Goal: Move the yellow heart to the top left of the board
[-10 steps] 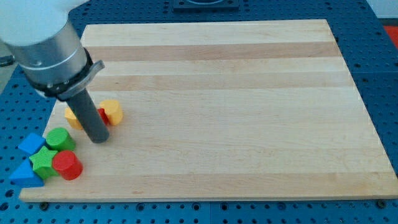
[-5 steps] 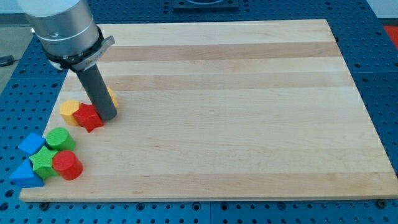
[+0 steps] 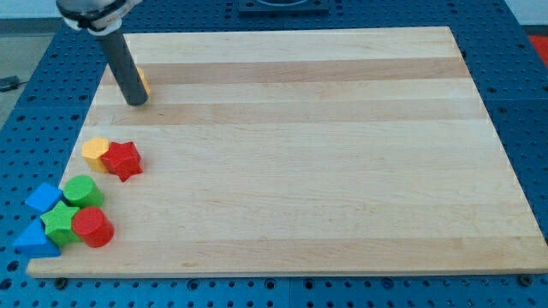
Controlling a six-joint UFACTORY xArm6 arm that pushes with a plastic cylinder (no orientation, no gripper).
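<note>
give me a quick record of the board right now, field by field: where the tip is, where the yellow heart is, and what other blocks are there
tip: near the board's top left, touching the yellow heart
yellow heart: mostly hidden behind the rod, top left area
left edge pair: yellow block touching red star
bottom left cluster: green cylinder, green star, red cylinder, blue block, blue triangle

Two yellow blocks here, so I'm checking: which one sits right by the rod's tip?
The yellow block peeking out behind my tip near the top left; the other yellow block touches the red star.
</note>
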